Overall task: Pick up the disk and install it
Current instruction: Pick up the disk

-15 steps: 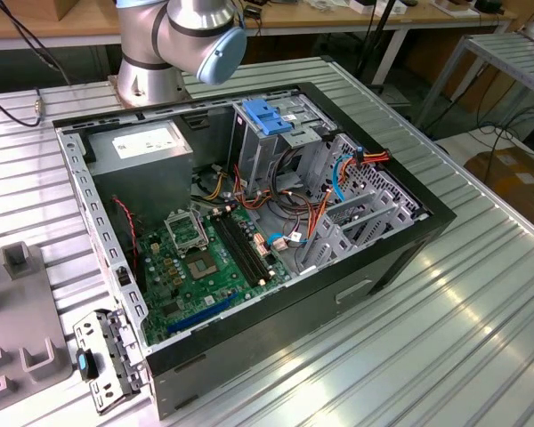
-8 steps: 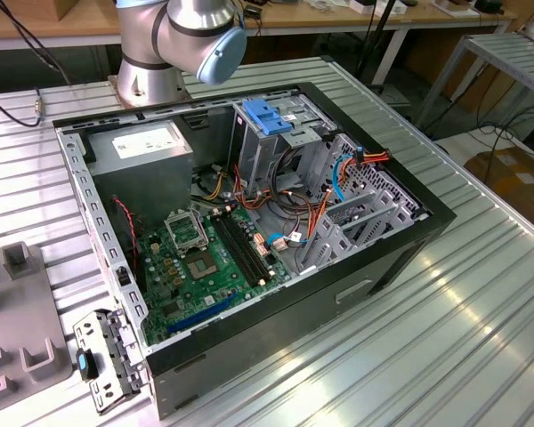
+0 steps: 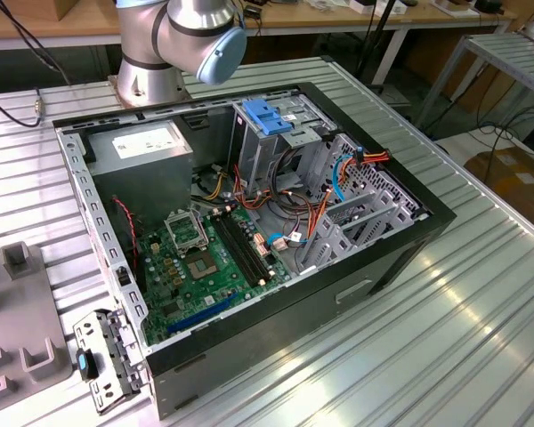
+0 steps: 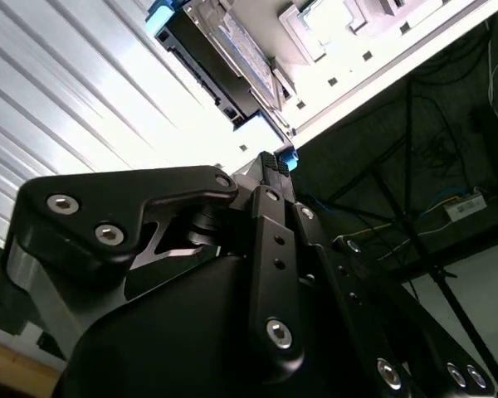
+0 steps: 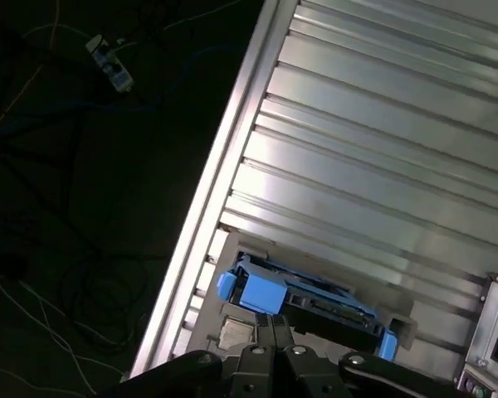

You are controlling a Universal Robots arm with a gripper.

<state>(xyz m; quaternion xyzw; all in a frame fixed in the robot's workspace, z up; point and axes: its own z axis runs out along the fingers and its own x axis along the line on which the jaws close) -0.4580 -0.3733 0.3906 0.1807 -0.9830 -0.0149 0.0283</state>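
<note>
In both wrist views the disk (image 5: pixel 315 303) (image 4: pixel 232 51) stands on its edge in a pale holder near the edge of the ribbed aluminium table (image 5: pixel 382 141). It is a flat drive with a dark side and blue plastic rails at its ends. My gripper (image 5: pixel 273 322) (image 4: pixel 272 160) hangs over the disk, apart from it. Its two black fingers are pressed together with nothing between them, the tips pointing at the disk's blue rail. In the exterior view the open computer case (image 3: pixel 400 245) lies on the table, with the arm's base (image 3: pixel 173 44) behind it.
Inside the case are a metal drive cage with a blue latch (image 3: pixel 267 116), a grey power-supply box (image 3: pixel 151 151), a green motherboard (image 3: pixel 205 258) and loose cables. A grey fixture (image 3: pixel 18 302) and a metal bracket with a blue knob (image 3: pixel 102 360) sit at the exterior view's left.
</note>
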